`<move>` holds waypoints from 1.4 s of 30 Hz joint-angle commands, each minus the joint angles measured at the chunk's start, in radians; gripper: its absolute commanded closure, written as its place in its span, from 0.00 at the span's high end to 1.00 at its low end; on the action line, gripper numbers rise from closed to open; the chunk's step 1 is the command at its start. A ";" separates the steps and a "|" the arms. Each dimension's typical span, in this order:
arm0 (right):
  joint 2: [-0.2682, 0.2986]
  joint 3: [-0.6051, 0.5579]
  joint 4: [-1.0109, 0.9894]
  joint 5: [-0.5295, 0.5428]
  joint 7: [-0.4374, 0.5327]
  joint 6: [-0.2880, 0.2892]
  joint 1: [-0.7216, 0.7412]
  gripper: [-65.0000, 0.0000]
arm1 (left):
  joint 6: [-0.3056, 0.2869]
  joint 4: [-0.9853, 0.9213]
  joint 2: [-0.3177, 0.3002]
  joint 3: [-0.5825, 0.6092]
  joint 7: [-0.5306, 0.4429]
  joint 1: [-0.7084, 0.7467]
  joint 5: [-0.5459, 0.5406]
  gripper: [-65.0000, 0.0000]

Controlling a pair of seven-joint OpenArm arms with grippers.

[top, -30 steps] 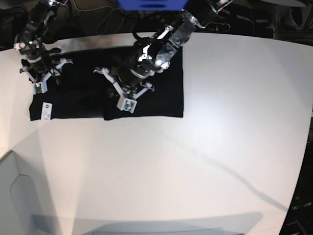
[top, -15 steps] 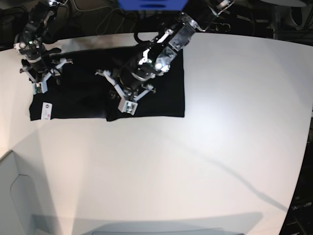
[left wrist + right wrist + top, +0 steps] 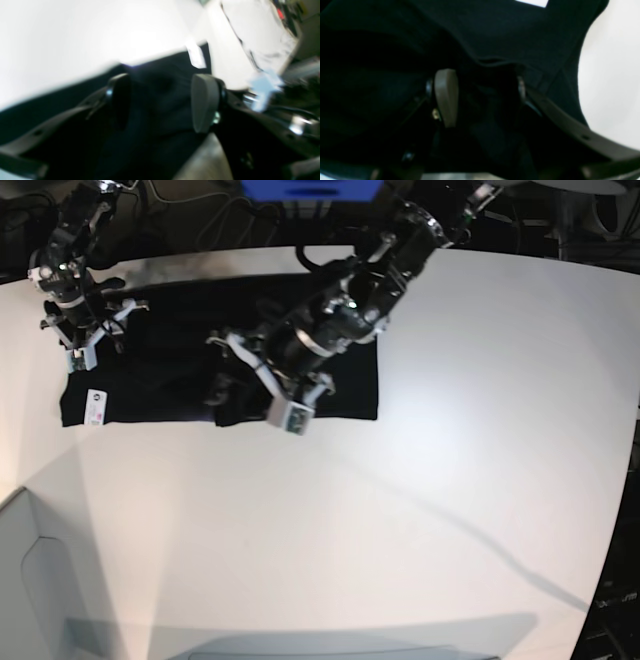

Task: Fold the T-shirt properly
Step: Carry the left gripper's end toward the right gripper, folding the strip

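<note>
The black T-shirt (image 3: 165,375) lies as a wide folded band at the back left of the white table (image 3: 430,510). Its small white label (image 3: 96,406) shows near the front left corner. My left gripper (image 3: 255,380) hovers over the shirt's middle, open, with nothing between its fingers. In the left wrist view, which is blurred, the left gripper (image 3: 161,100) has black cloth (image 3: 160,72) below it and the label (image 3: 197,57) beyond. My right gripper (image 3: 95,335) stands open over the shirt's left end. The right wrist view shows the right gripper (image 3: 482,95) spread over dark folds (image 3: 507,30).
Cables and a blue object (image 3: 310,188) sit behind the table's back edge. A pale panel (image 3: 30,580) stands at the front left corner. Bare table surface stretches to the right and front of the shirt.
My left gripper has opened and let go of the cloth, then shifted toward the front right. The shirt's middle fold now lies flat. The right arm has not moved.
</note>
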 commanded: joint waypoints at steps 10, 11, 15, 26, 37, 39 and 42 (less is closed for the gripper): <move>0.005 0.002 0.019 0.011 0.016 0.007 0.018 0.46 | -0.006 -0.070 -0.090 -0.052 -0.020 0.084 0.004 0.51; 0.005 0.002 0.019 0.011 0.016 0.007 0.018 0.46 | -0.006 -0.090 -0.087 -0.013 -0.024 0.070 0.004 0.51; 0.005 0.002 0.019 0.011 0.016 0.007 0.017 0.46 | -0.006 -0.202 -0.038 0.165 -0.024 -0.027 0.005 0.51; 0.008 0.013 0.024 0.011 0.024 0.007 0.023 0.46 | -0.006 -0.260 0.132 0.274 -0.026 -0.165 0.004 0.51; 0.007 0.014 0.200 0.018 0.022 0.007 0.012 0.47 | -0.006 -0.006 -0.064 -0.079 -0.026 -0.048 -0.007 0.51; 0.005 0.016 0.204 0.020 0.022 0.007 0.013 0.47 | -0.006 0.034 -0.110 -0.210 -0.026 0.004 -0.047 0.51; -0.007 0.016 0.200 0.020 0.016 0.007 0.023 0.51 | -0.006 0.048 -0.172 -0.408 -0.026 0.082 -0.148 0.51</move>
